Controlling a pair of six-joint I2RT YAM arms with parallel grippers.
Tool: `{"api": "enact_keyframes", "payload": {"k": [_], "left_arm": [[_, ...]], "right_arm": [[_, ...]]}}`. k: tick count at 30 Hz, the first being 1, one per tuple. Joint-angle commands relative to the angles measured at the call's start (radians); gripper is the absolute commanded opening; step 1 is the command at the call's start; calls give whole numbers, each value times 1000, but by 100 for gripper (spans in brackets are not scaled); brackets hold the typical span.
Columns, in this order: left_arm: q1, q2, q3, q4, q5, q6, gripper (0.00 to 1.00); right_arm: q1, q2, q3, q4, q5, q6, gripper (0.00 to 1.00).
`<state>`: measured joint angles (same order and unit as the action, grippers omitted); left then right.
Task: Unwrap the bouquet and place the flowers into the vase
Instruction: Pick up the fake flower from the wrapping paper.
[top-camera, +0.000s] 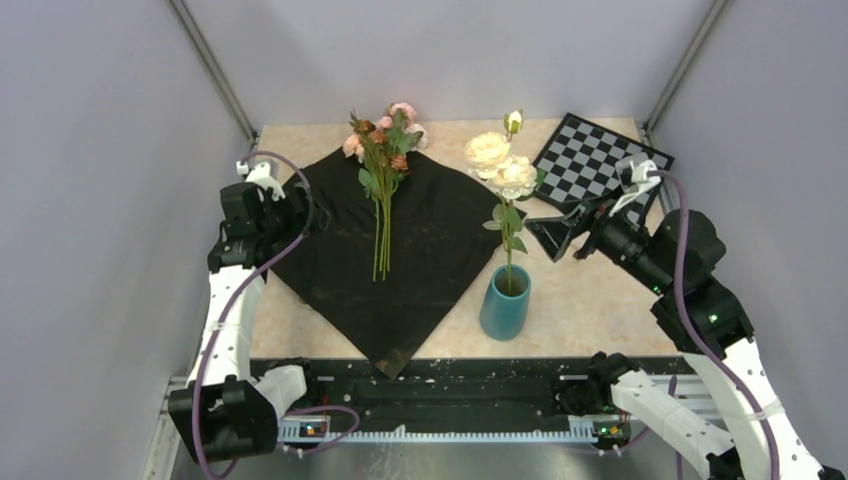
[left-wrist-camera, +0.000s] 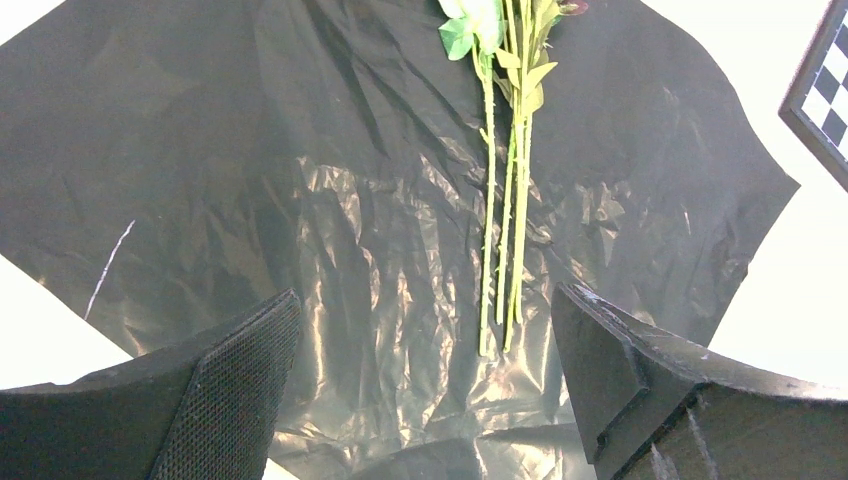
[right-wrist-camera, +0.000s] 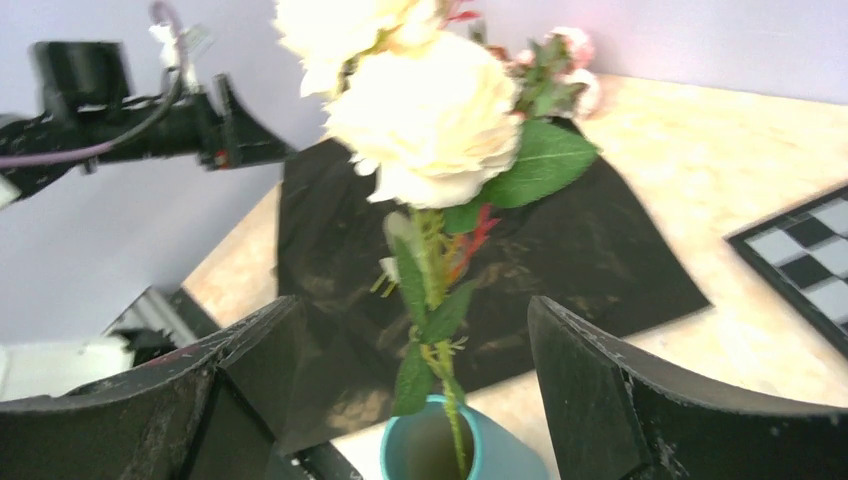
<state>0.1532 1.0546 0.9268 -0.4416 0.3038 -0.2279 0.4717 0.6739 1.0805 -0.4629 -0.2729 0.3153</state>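
Flowers (top-camera: 381, 215) on the black paper (top-camera: 440, 245), cream roses (top-camera: 503, 170) upright in vase (top-camera: 504, 305)

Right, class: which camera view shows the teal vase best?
The top external view: the whole vase shows there, upright beside the black paper, with a cream-flowered stem in it. The right wrist view cuts it off at the bottom edge, showing only its rim. The left wrist view misses it.
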Motion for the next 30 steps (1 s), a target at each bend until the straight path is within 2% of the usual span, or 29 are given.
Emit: {"api": "enact_keyframes", "payload": {"k": [1,6,10,13,17,19,24,30], "left_arm": [[-17,-13,-10,42,30,-18,99],[-57,-16,-42,67,17,-84,99],[-129,-36,-118,125,-28,-162,98],[-216,-32,-178,185,-73,-217,98],[-324,32,-216,256,-120,-270,97],[-350,79,-219,287,-130,-281,97],[-356,226,-172,343,-170,-263,91],[-356,436,-38,361,-213,-235,77]], "right_arm": [[12,42,87,-119,258,23,82],[12,66,78,-176,486,32,81],[-7,104,43,-155,583,29,81],[-80,147,-1,-98,528,26,81],[-288,190,-90,32,291,73,80],[-339,214,-140,98,212,98,80],[-362,283,-213,191,165,136,77],[-366,331,-232,233,162,131,77]]}}
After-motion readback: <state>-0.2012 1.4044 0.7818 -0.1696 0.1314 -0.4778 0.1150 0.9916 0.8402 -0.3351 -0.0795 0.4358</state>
